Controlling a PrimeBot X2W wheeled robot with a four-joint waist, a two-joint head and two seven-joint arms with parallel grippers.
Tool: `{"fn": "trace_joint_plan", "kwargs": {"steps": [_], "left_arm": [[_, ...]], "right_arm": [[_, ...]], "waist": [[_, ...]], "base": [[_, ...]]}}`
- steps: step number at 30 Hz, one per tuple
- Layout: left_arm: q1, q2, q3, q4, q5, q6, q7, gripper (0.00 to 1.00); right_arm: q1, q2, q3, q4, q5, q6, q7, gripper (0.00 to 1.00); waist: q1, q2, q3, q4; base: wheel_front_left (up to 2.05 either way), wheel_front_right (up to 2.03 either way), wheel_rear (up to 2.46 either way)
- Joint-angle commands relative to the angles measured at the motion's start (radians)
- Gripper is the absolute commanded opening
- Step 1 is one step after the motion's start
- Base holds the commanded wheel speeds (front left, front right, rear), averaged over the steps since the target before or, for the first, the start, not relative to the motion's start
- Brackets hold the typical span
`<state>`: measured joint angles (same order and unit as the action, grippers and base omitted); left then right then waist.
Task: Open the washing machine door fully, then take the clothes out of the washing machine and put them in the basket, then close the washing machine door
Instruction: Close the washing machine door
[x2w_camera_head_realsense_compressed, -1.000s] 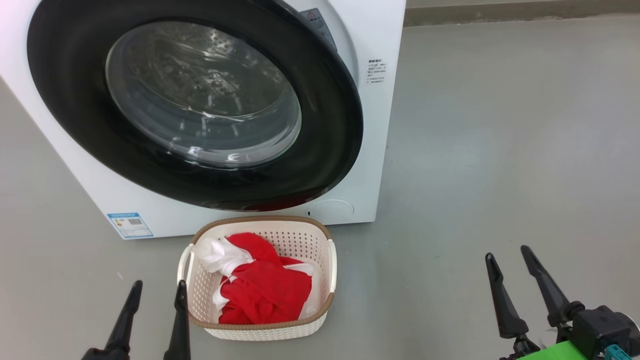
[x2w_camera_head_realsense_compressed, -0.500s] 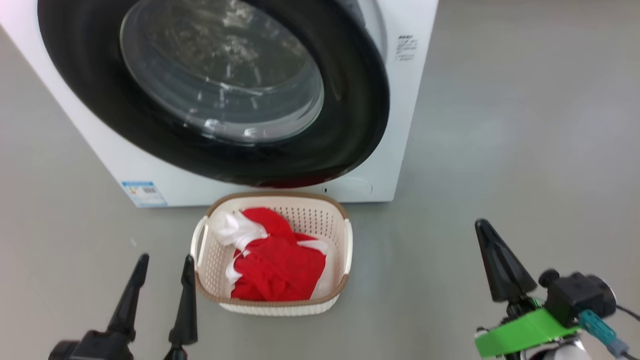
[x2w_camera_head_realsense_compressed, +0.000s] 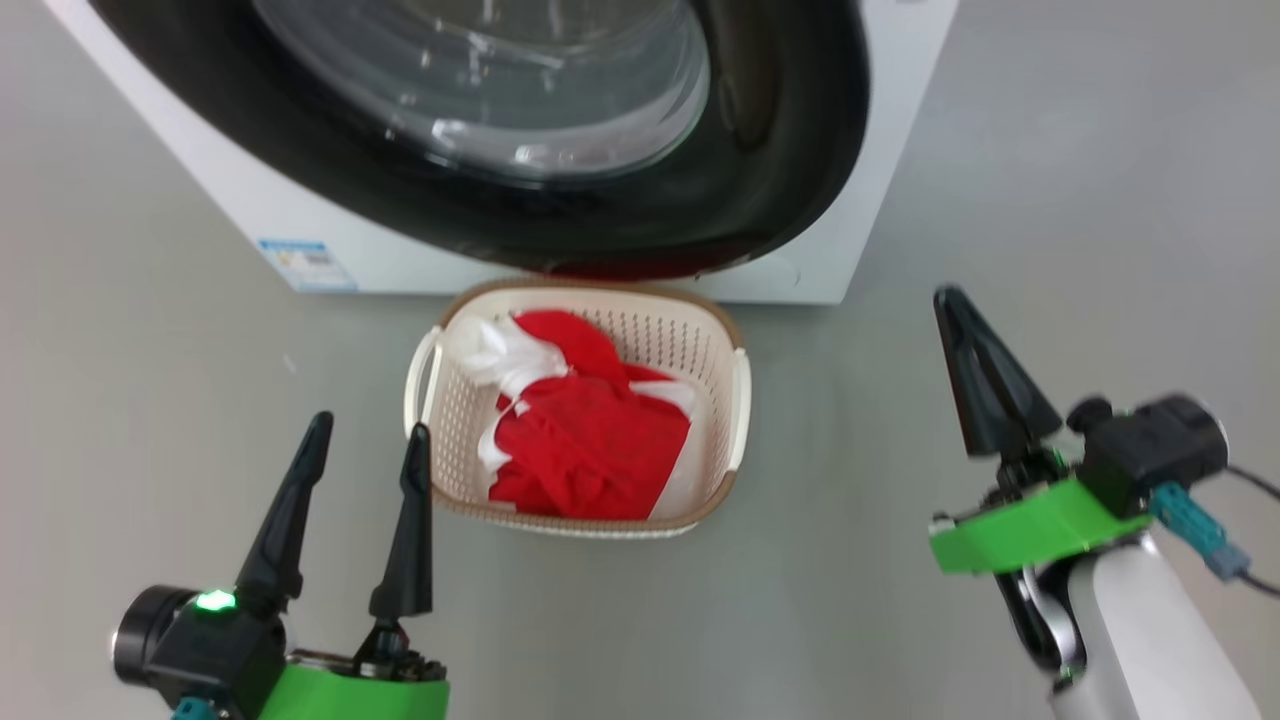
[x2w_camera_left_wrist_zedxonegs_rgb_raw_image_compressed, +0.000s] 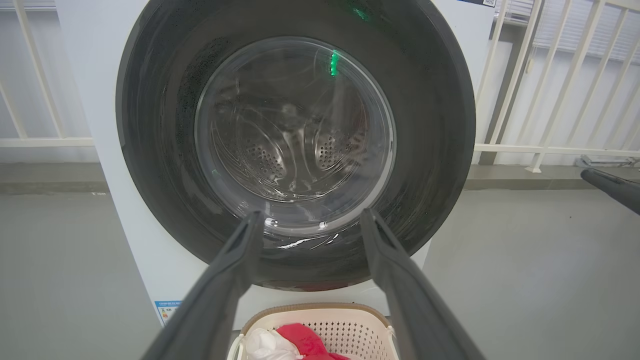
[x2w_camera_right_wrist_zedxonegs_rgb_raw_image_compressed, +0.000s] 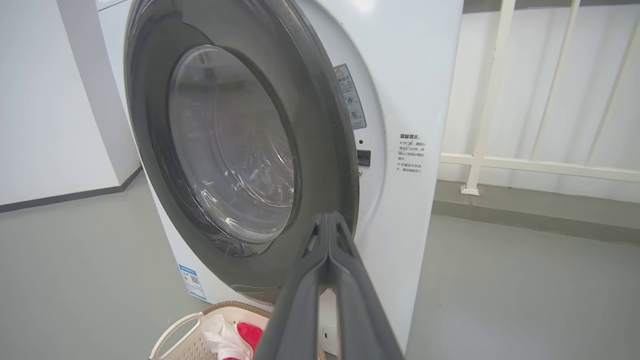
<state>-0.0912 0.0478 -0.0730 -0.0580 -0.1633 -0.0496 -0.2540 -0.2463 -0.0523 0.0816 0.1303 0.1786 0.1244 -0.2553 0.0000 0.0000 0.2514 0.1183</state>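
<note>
The washing machine (x2w_camera_head_realsense_compressed: 830, 270) stands at the top of the head view, its glossy black washing machine door (x2w_camera_head_realsense_compressed: 780, 130) swung across the front. In the right wrist view the door (x2w_camera_right_wrist_zedxonegs_rgb_raw_image_compressed: 320, 125) stands slightly off the white front at its right edge. Through the glass (x2w_camera_left_wrist_zedxonegs_rgb_raw_image_compressed: 295, 130) I see steel drum and no fabric. On the floor just in front, the basket (x2w_camera_head_realsense_compressed: 600, 288) holds the red and white clothes (x2w_camera_head_realsense_compressed: 590, 440). My left gripper (x2w_camera_head_realsense_compressed: 369, 428) is open and empty, just left of the basket. My right gripper (x2w_camera_head_realsense_compressed: 948, 300) is shut on nothing, to the basket's right.
Grey floor (x2w_camera_head_realsense_compressed: 1050, 150) spreads to the right of the machine. A white railing (x2w_camera_right_wrist_zedxonegs_rgb_raw_image_compressed: 540, 167) runs behind and to the right of it, and a pale wall (x2w_camera_right_wrist_zedxonegs_rgb_raw_image_compressed: 50, 100) lies to its left. A blue label (x2w_camera_head_realsense_compressed: 305, 262) marks the machine's lower front.
The head camera has tilted down, so the whole scene sits higher in view. My right gripper's fingers have closed together. Both arms now reach further into view.
</note>
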Motion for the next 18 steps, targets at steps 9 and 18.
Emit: {"fn": "trace_joint_plan", "kwargs": {"steps": [9, 18], "left_arm": [[-0.064, 0.003, -0.009, -0.032, -0.026, -0.01, -0.008, 1.0], [-0.097, 0.003, -0.028, -0.033, -0.035, -0.009, -0.008, 1.0]], "right_arm": [[-0.21, 0.002, 0.058, 0.032, -0.055, 0.006, -0.006, 0.0], [-0.375, 0.0, 0.063, 0.105, -0.089, 0.006, -0.006, 0.0]], "waist": [[0.0, 0.0, 0.125, 0.071], [0.0, 0.0, 0.184, 0.103]], "base": [[0.0, 0.0, 0.0], [0.0, 0.0, 0.0]]}}
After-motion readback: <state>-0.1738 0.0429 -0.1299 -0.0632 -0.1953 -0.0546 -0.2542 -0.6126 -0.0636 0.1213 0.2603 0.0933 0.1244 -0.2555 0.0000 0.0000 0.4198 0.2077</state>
